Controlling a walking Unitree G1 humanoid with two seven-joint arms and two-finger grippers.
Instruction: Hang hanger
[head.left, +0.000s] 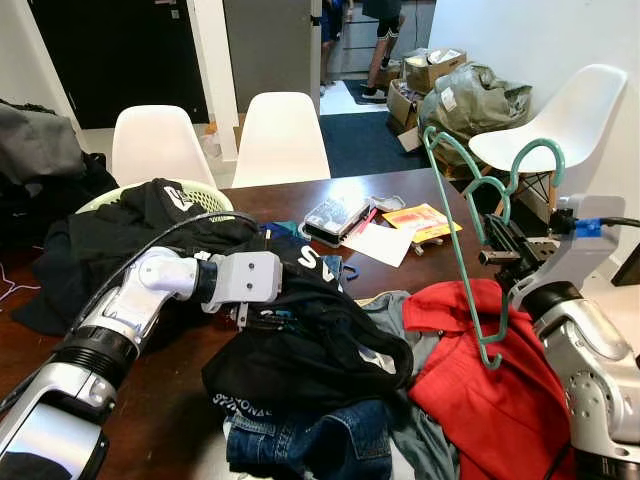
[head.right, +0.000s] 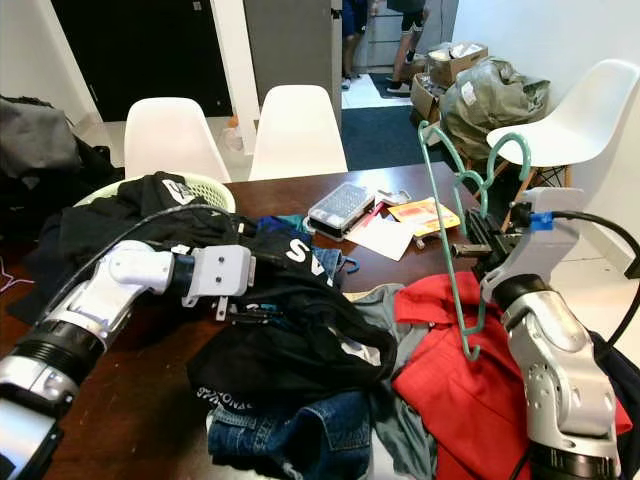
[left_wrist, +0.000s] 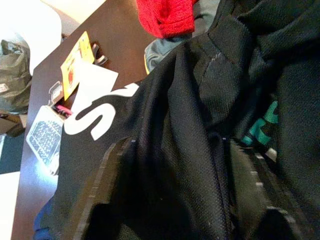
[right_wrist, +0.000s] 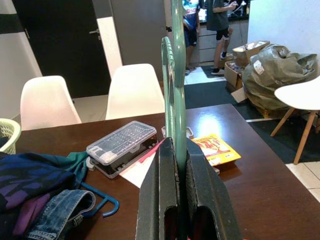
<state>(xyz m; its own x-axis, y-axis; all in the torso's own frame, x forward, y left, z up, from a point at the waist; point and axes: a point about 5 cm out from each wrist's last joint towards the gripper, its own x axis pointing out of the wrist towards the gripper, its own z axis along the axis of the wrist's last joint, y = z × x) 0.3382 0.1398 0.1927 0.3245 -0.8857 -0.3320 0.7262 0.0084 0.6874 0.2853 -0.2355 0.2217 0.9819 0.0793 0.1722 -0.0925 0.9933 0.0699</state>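
Dark wooden table (head.left: 400, 190) under a heap of clothing, three white chairs beyond and beside it. Black garment (head.left: 300, 340) with white lettering across the middle of the heap, spread beneath and around the left gripper's fingers. Red garment (head.left: 480, 400) below the right gripper, jeans (head.left: 300, 440) at the near edge under the black cloth. Green laundry basket (head.left: 200, 190) behind the left arm, half covered by dark clothes.

Left gripper (left_wrist: 185, 195) pressed into the black garment, fingers (left_wrist: 100, 195) apart with a fold of the fabric bunched between them; whether clamped on it, cannot tell.

Right gripper (right_wrist: 176, 200) raised above the red garment, fingers (right_wrist: 157, 195) clenched on the teal hanger (head.left: 470, 190). Hanger held upright and edge-on between the pads, hooks rising above the fingertips, long lower bar running down past the gripper to just over the red cloth.

Beyond the right fingertips: clear plastic case (right_wrist: 120, 145), white paper (head.left: 380, 243), yellow packet (right_wrist: 215, 147). Blue hanger hook (right_wrist: 102, 202) lying on the table beside the denim.
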